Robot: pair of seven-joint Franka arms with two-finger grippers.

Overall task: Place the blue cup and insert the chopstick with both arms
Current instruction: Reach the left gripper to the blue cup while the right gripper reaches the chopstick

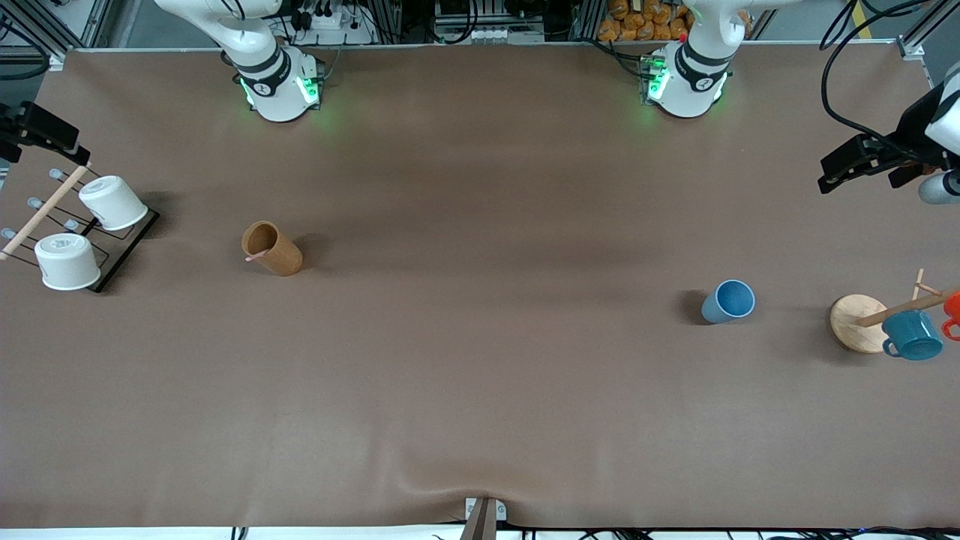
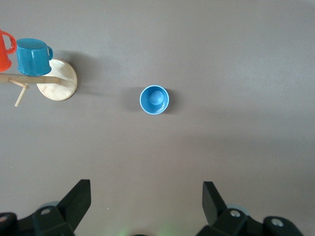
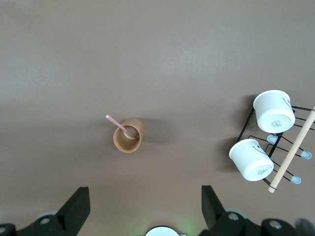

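Note:
The blue cup [image 1: 729,301] stands upright and empty on the table toward the left arm's end; it also shows in the left wrist view [image 2: 154,100]. The thin pink chopstick [image 1: 255,257] leans inside a brown cup [image 1: 271,248] toward the right arm's end, and both show in the right wrist view, the chopstick [image 3: 116,123] sticking out of the brown cup [image 3: 128,135]. My left gripper [image 2: 146,196] is open and empty, high up at the left arm's end [image 1: 855,161]. My right gripper [image 3: 144,201] is open and empty, high up at the right arm's end [image 1: 41,131].
A mug tree on a round wooden base [image 1: 857,322] holds a teal mug [image 1: 911,334] and a red mug [image 1: 952,307] beside the blue cup. A black wire rack [image 1: 124,247] with two white cups [image 1: 112,202] and a wooden rod [image 1: 45,210] stands at the right arm's end.

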